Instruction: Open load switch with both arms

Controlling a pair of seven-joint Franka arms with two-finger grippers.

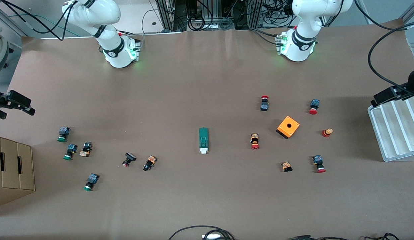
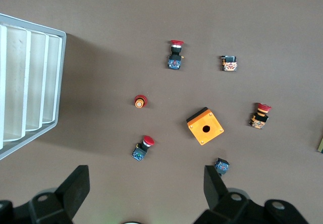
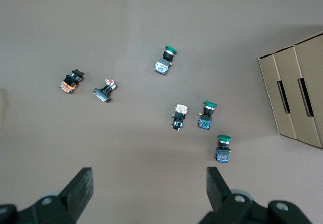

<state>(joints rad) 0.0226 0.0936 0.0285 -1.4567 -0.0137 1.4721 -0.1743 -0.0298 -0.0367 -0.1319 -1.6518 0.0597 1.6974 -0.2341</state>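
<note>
Front view: you are looking at the load switch (image 1: pixel 203 140) lying flat near the middle of the brown table (image 1: pixel 200 83), its white lever end pointing toward the front camera. It is lying alone, well apart from everything else. Toward the left arm's end, the orange box (image 1: pixel 288 127) is sitting among red-capped push-buttons (image 1: pixel 264 103); toward the right arm's end, green-capped push-buttons (image 1: pixel 63 133) are lying scattered, with a cardboard box (image 1: pixel 12 170) at the table's edge. A white ribbed tray (image 1: pixel 395 128) is resting at the left arm's end. Both arms are waiting, raised high, and both grippers are showing at the side edges here.

Left wrist view: you are seeing the left gripper (image 2: pixel 146 191) hanging high over the table with its jaws spread wide and nothing between them. It is hovering over the orange box (image 2: pixel 205 126), the red-capped push-buttons (image 2: pixel 143 148) and the white ribbed tray (image 2: pixel 30 82). A dark sliver at the picture's edge may be the load switch, but you cannot tell.

Right wrist view: you are seeing the right gripper (image 3: pixel 150 191) hanging high as well, jaws wide apart and empty. It is hovering over the green-capped push-buttons (image 3: pixel 222 148) and the cardboard box (image 3: pixel 298 95). The load switch is not showing here.
</note>
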